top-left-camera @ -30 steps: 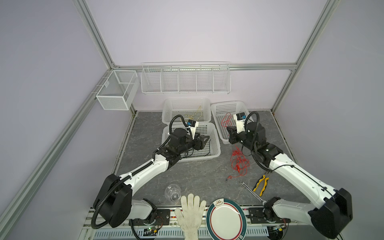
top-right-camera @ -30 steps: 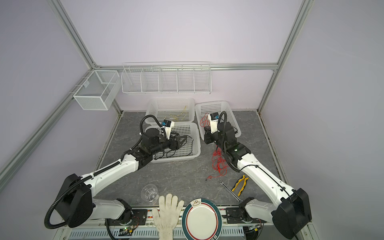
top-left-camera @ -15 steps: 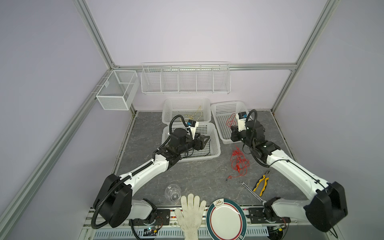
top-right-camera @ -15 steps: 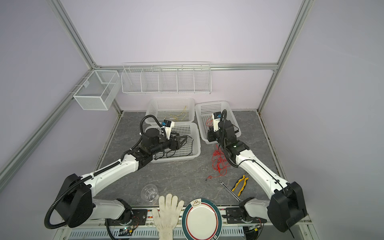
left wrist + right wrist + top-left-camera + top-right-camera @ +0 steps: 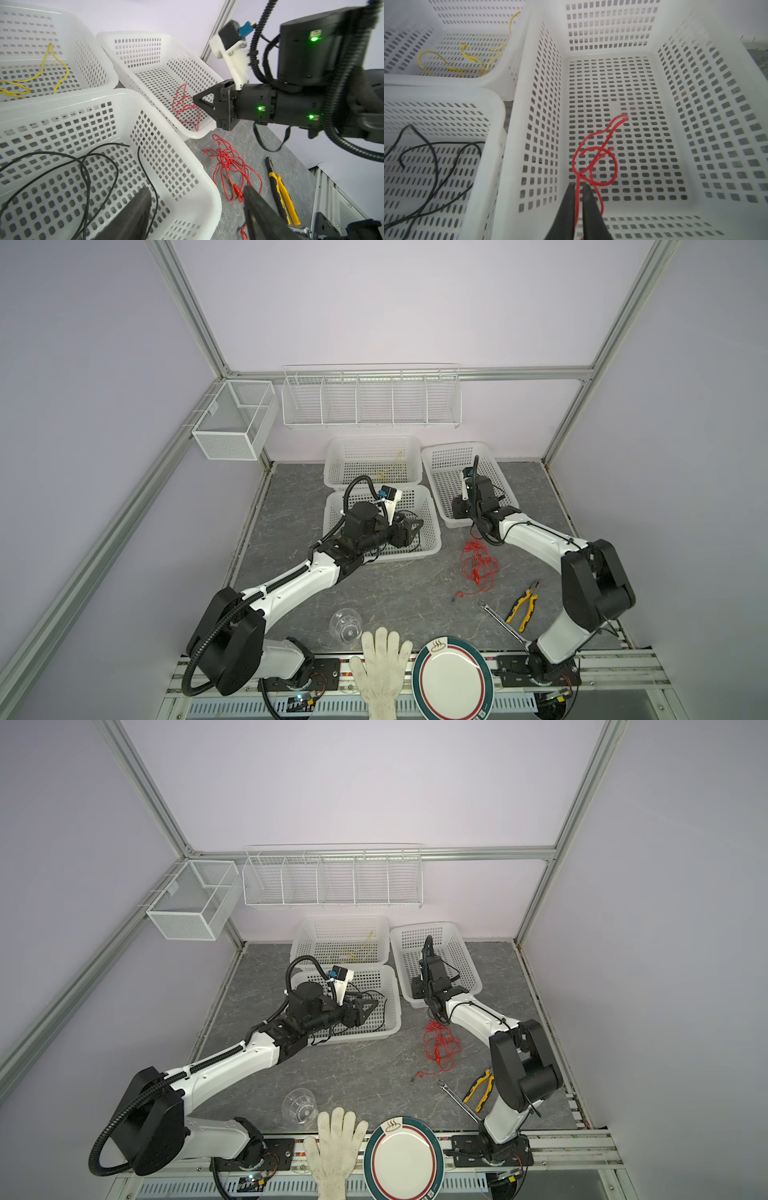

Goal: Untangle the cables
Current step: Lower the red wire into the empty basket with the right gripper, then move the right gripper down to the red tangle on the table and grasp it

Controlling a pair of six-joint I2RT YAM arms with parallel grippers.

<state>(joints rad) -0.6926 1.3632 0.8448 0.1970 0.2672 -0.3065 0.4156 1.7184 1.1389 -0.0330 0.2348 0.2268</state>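
– White cotton glove [image 5: 382, 672] at the near edge, is that right?
– Yes. It lies flat with its fingers pointing away. A teal-rimmed plate [image 5: 453, 680] is just beside it, and a clear glass [image 5: 345, 624] stands on the grey table [image 5: 374, 593] on its other side.
– And past the plate?
– A wrench [image 5: 500, 622] and yellow-handled pliers [image 5: 524, 608], near each other. Beyond them the red cable [image 5: 478, 566] lies in a loose heap on the table, just outside the near corner of the right basket [image 5: 457, 445].
– All of it?
– No. A looped stretch lies on that basket's floor. The right gripper [image 5: 578, 185] hangs over it with its jaws a narrow crack apart. The red strand runs through the crack with light showing on both sides, so nothing is pinched that I can see. Where the strand meets the heap is hidden by the arm.
– The left gripper [image 5: 196, 188]?
– Spread wide, holding nothing, above the front basket [image 5: 62, 97]. The black cable [image 5: 452, 143] lies in wide loops on that basket's floor.
– Yellow?
– The yellow cable [image 5: 470, 57] lies in the far basket [image 5: 374, 439], by the back wall. Each colour is apart from the others.
– Farthest?
– A wire shelf [image 5: 372, 406] on the back wall and a mesh box [image 5: 232, 423] on the frame beside it.
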